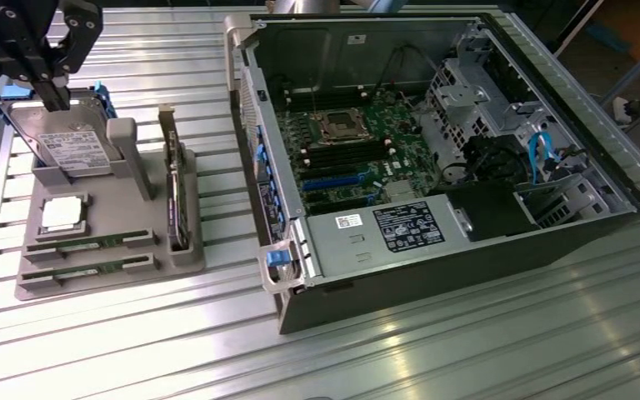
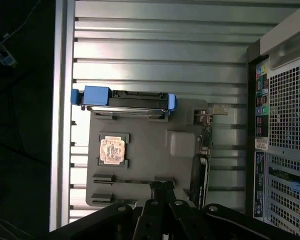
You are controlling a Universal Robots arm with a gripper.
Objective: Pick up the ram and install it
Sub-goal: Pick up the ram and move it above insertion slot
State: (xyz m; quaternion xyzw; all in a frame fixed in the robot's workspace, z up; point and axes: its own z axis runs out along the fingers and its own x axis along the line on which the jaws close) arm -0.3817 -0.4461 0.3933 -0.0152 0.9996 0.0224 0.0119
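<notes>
Two ram sticks (image 1: 87,243) stand on edge in slots along the front of a grey holder (image 1: 120,154), one (image 1: 81,272) just in front of the other. In the wrist view, both ram sticks appear as thin strips in the holder (image 2: 182,145). My gripper (image 1: 53,98) hangs high above the middle of the holder, on the exterior view's left. Its dark fingers (image 2: 162,187) are shut together with nothing between them. It is well apart from the ram.
The holder also carries a hard drive in a blue caddy (image 1: 64,142), a silver processor chip (image 1: 62,212) and a dark card standing on edge (image 1: 173,192). An open computer case (image 1: 432,142) with its motherboard (image 1: 342,154) lies on the exterior view's right, on a ribbed metal table (image 1: 409,350).
</notes>
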